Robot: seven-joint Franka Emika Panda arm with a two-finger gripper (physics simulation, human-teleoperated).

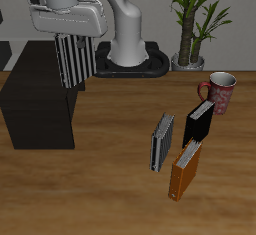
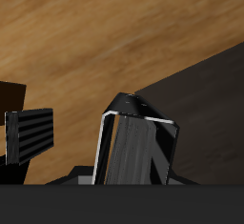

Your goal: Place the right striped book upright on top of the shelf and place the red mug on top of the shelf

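My gripper (image 1: 75, 39) is shut on the right striped book (image 1: 75, 61), gripping its upper edge so it hangs upright. The book is mostly out over the table, at the black shelf's edge that faces the middle of the table. I cannot tell whether the book touches the top. In the wrist view the book (image 2: 133, 156) shows edge-on beside the shelf's dark top (image 2: 205, 90). The red mug (image 1: 219, 91) stands upright on the table far from the shelf, near the plant pot.
A greyer striped book (image 1: 163, 142), a black book (image 1: 199, 122) and an orange book (image 1: 185, 169) stand on the table between mug and front edge. The greyer book also shows in the wrist view (image 2: 29, 132). The robot base (image 1: 128, 51) and a potted plant (image 1: 195, 24) are at the back.
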